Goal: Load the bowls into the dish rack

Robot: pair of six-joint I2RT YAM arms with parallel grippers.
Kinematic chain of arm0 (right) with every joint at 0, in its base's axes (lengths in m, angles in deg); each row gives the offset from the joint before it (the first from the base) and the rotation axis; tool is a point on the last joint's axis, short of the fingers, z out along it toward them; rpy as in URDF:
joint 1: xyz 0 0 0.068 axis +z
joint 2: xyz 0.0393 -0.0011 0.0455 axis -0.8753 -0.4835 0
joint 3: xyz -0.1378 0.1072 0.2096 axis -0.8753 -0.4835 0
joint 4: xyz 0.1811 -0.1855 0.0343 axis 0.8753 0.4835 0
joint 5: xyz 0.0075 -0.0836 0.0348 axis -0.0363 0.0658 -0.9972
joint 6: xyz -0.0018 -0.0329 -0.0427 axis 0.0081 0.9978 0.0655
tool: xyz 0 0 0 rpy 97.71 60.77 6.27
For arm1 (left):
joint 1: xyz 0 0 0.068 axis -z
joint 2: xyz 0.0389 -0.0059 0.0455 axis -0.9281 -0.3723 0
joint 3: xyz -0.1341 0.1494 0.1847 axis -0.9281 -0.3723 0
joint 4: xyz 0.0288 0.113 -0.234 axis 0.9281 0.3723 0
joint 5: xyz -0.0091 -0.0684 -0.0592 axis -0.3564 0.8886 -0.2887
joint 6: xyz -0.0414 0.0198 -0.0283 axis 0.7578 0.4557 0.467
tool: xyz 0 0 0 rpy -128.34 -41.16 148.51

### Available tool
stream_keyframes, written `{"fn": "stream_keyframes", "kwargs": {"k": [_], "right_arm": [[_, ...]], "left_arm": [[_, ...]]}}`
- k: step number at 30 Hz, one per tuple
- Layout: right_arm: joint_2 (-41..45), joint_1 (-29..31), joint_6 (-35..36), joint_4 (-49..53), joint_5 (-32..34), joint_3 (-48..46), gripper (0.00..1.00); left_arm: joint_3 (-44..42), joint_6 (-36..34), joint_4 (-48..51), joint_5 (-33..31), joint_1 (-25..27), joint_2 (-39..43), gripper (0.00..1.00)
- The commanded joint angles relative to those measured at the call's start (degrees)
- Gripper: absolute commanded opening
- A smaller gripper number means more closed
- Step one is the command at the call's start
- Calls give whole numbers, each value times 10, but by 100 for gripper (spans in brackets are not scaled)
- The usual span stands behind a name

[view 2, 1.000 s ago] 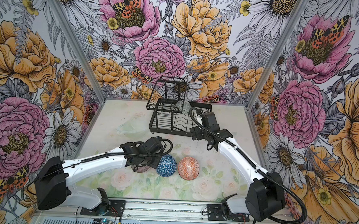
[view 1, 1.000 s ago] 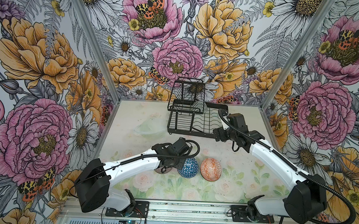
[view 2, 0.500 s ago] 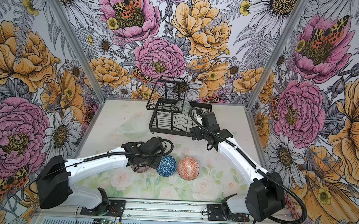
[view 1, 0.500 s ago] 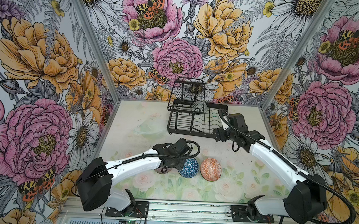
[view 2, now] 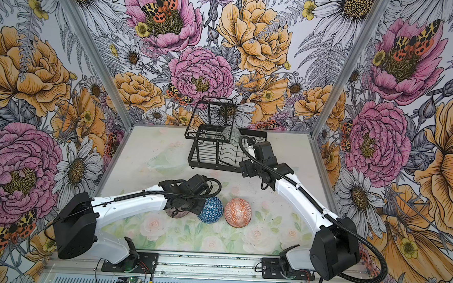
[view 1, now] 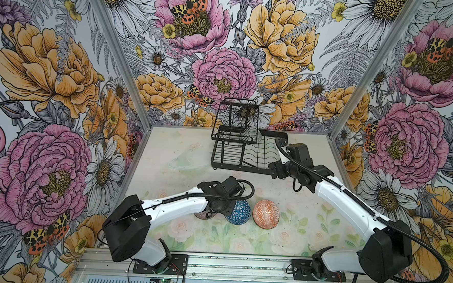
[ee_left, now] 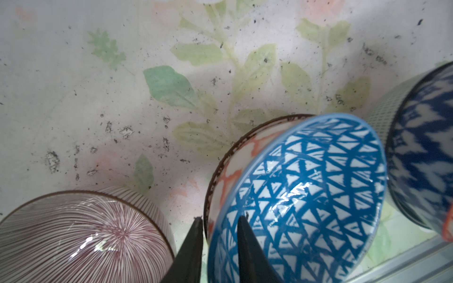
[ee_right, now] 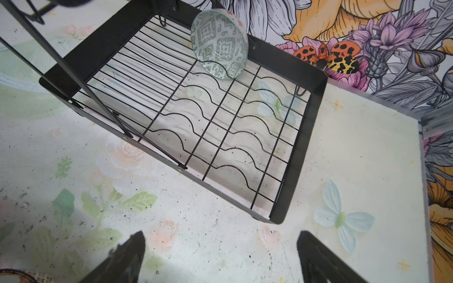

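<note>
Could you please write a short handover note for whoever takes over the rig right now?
Left gripper: jaws straddle the rim of the blue bowl; grip unclear.
Right gripper: open, empty, by the rack.
Done: grey-green bowl stands on edge in the rack.
Left: blue bowl, orange bowl, pink bowl and dark bowl at the front of the table.

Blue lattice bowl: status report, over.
Left gripper astride blue lattice bowl rim, grip unclear. Right gripper open, empty, near dish rack. Pink-striped bowl, orange-white bowl crowd it.
</note>
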Motion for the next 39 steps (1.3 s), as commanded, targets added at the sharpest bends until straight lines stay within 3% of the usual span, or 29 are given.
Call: {"fn": "stream_keyframes", "kwargs": {"k": [1,12,29,35,39], "right_arm": [[3,-5,-5,-1,-5,1,98],[6,-5,-5,-1,-5,-3,98],[24,-5,-11,-1,-22,-3,99],[59,-9,-37,0,-76,2,99],[101,-8,-74,-1,-127,5,99]], "left_arm": [[5,-2,-15,7,-3,13,21],[11,-4,-15,7,-13,31,0],[37,-25,-46,-7,-41,87,0],[56,-40,-106,-27,-59,96,0],[76,-42,-154,-85,-59,88,0]]}}
